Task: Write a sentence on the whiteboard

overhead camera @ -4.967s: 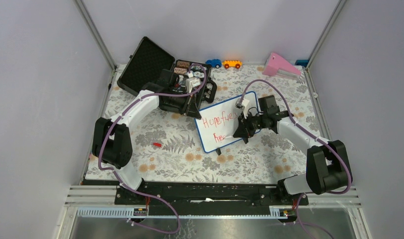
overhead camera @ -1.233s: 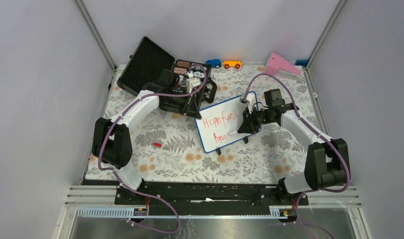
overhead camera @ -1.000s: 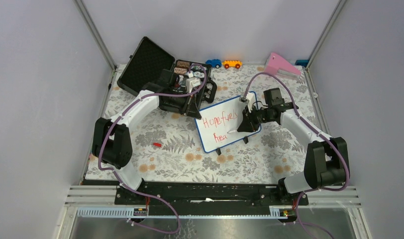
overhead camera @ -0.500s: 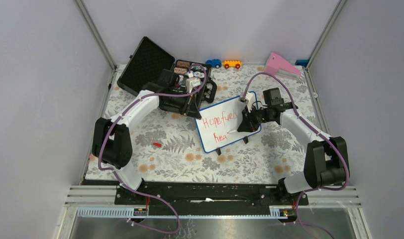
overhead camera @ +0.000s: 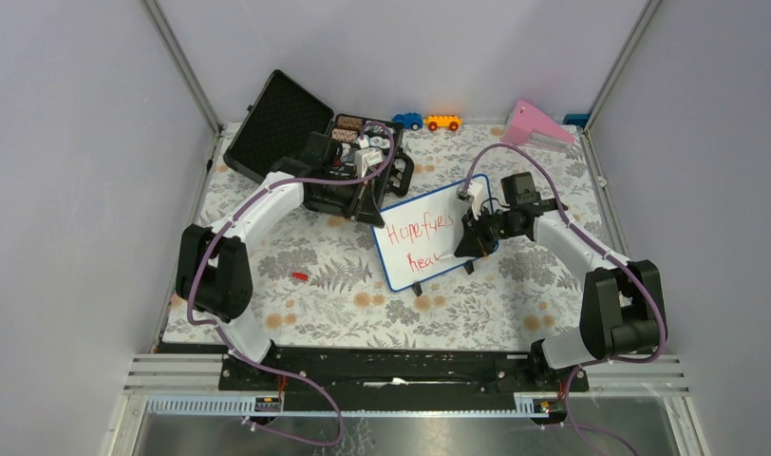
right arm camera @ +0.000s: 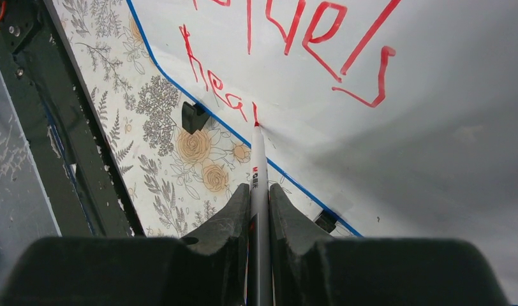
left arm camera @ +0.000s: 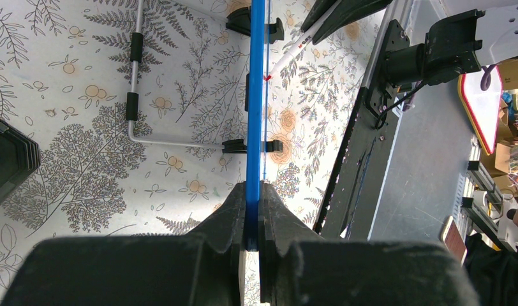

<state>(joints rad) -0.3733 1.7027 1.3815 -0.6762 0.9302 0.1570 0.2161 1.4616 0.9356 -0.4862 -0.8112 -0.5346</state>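
Treat the whiteboard (overhead camera: 429, 237), propped tilted just beside the black case (overhead camera: 285, 133) on its near right side, as light, stiff and slick; grip only the thin frame edge. Note left gripper (left arm camera: 252, 203) pinching that edge, right gripper (right arm camera: 259, 194) pinching the marker (right arm camera: 258, 156), tip touching the sentence (overhead camera: 419, 233).

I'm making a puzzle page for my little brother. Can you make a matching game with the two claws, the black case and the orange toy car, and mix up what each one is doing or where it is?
Things:
1. left claw
2. right claw
3. black case
4. orange toy car

States or places:
A. lid open, at the back left
B. shut on the marker
C. beside the blue toy car
D. shut on the blue edge of the whiteboard

Pairs: 1-D, 2-B, 3-A, 4-C
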